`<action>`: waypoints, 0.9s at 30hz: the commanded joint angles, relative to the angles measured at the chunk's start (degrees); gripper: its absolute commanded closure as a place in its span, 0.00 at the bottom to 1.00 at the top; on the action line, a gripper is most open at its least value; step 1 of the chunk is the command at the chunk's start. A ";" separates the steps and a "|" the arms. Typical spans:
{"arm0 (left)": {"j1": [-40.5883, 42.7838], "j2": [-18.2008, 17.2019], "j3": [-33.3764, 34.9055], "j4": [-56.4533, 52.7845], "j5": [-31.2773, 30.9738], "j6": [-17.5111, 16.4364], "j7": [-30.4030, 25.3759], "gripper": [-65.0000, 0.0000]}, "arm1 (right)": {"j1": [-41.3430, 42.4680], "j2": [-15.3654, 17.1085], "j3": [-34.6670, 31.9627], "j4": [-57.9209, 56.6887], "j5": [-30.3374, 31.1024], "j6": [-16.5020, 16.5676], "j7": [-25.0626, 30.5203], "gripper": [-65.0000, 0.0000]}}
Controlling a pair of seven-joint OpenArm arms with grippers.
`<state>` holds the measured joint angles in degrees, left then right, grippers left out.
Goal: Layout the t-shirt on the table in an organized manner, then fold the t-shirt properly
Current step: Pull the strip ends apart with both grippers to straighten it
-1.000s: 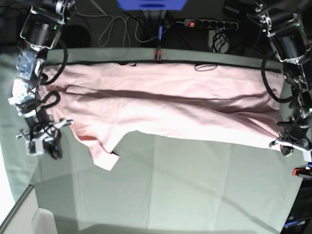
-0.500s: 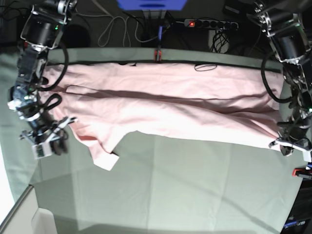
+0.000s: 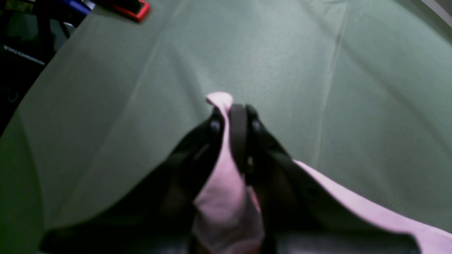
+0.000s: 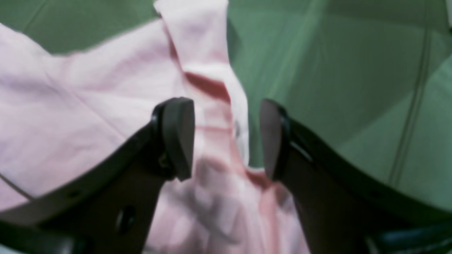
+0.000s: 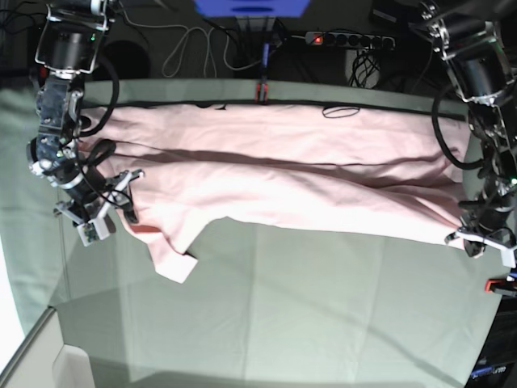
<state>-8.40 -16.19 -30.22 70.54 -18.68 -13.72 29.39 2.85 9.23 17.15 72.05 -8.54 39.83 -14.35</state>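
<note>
The pale pink t-shirt lies stretched in a wide band across the far half of the table, with a sleeve flap hanging toward the front left. My left gripper is shut on the shirt's right front corner. The left wrist view shows pink cloth pinched between the closed fingers of the left gripper. My right gripper stands open at the shirt's left edge. In the right wrist view the right gripper has its jaws apart above a rumpled fold of the t-shirt, which looks ungripped.
A red clamp sits at the table's far edge, another at the right edge, also seen in the left wrist view. A power strip and cables lie behind the table. A white block sits front left.
My right gripper has opened, let go of the shirt's left edge and shifted down and right over the cloth. The left gripper and the shirt's right corner have not moved.
</note>
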 commanded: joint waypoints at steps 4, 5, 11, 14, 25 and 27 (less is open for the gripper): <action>-0.43 -1.00 -0.24 0.89 -0.44 -0.13 -1.74 1.00 | 2.73 1.45 0.04 -3.26 0.75 0.17 1.56 0.55; -0.43 -1.00 -0.24 0.89 -0.44 -0.13 -1.74 1.00 | 3.35 1.80 0.04 -4.67 0.75 0.17 1.56 0.55; -0.34 -1.00 -0.24 0.89 -0.44 -0.13 -1.74 1.00 | 5.10 2.94 0.04 -9.24 0.75 0.17 1.73 0.55; -0.34 -1.00 -0.24 0.89 -0.44 -0.13 -1.74 1.00 | 5.02 2.94 0.04 -9.15 0.75 0.17 1.82 0.62; -0.34 -1.09 -0.24 0.89 -0.36 -0.13 -1.74 1.00 | 4.75 2.94 -2.25 -5.63 0.84 0.17 1.82 1.00; -0.34 -1.09 -0.24 0.89 -0.36 -0.13 -1.74 1.00 | 4.66 2.77 -2.25 -2.56 0.84 0.17 1.73 1.00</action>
<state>-7.64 -16.19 -30.22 70.50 -18.65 -13.69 29.36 6.42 11.22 14.61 68.49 -8.71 39.81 -14.35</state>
